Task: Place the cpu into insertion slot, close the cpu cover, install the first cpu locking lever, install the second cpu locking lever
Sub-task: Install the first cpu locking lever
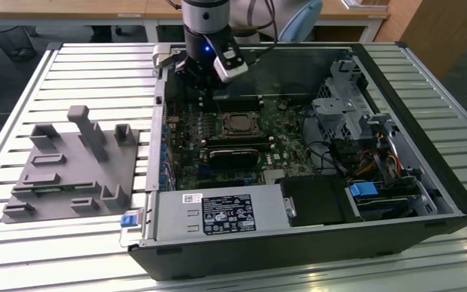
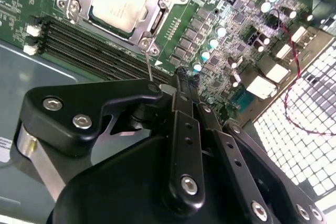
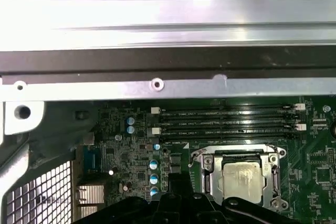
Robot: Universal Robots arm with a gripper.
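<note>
The cpu (image 2: pixel 118 1) lies silvery face up in the insertion slot (image 2: pixel 70 5) on the green board, also seen in the first wrist view (image 3: pixel 241 179) and the exterior view (image 1: pixel 238 124). The cpu cover (image 2: pixel 156 18) lies flat as a metal frame around the chip. A thin wire locking lever (image 2: pixel 149 64) rises from the socket's corner up to my fingertips. My gripper (image 2: pixel 178 77) is shut, and I cannot tell whether the wire is clamped or only touched. In the exterior view my gripper (image 1: pixel 202 97) hangs just behind the socket, toward that view's left.
Long black memory slots (image 2: pixel 94 40) run beside the socket. The case's metal wall (image 3: pixel 157 24) stands close behind. A black heatsink block (image 1: pixel 231 159), a power supply (image 1: pixel 217 213) and a drive cage (image 1: pixel 355 115) fill the case. A grey fixture (image 1: pixel 71 164) sits on the slatted table.
</note>
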